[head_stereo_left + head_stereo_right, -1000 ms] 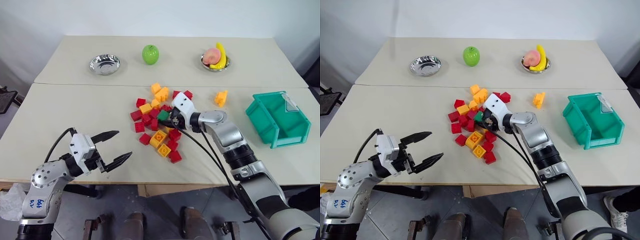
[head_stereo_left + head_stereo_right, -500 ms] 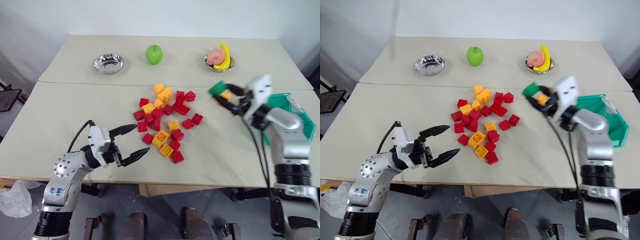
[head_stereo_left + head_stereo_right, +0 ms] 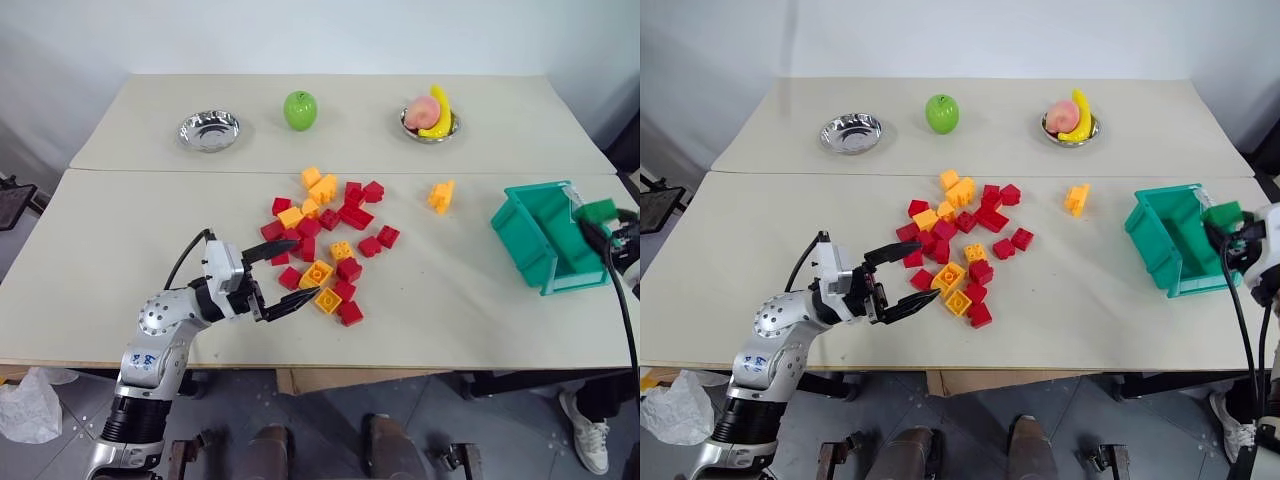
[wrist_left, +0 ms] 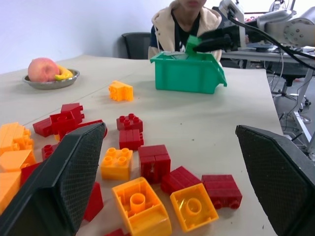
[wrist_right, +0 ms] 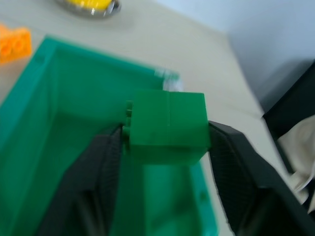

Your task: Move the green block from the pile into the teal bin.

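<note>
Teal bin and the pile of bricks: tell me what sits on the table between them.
Between the teal bin and the pile, the left eye view shows one lone orange brick toward the far side; otherwise bare table.

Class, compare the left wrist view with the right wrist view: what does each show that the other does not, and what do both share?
Left wrist only: the pile of red and yellow bricks, a seated person, the left hand with its fingers open.
Right wrist only: a close look down into the bin's inside.
Both: the teal bin, the green block between the right hand's fingers above it, the lone orange brick and the fruit bowl.
</note>
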